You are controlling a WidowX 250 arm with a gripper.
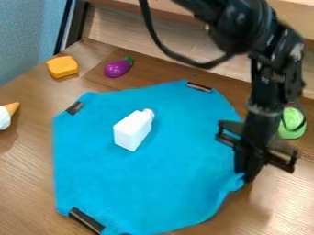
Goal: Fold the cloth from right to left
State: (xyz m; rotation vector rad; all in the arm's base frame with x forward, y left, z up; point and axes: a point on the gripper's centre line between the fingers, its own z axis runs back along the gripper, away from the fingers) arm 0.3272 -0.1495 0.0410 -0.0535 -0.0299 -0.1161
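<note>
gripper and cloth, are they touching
Touching. The camera view shows the lower end of the gripper right against the right edge of the cloth, which bunches up there.

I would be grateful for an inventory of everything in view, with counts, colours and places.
cloth: one, blue, spread on the table
bottle: one, white, lying on the cloth
clip-like pieces: at least three, dark, at the cloth's edge
eggplant toy: one, purple with green top, beyond the cloth
block-like toy: one, yellow-orange, upper left
cone toy: one, white and tan, left edge
round object: one, green, right, partly behind the arm
table: one, brown wood
robot arm: one, black, from the top
gripper: one, black, at the cloth's right edge
</note>
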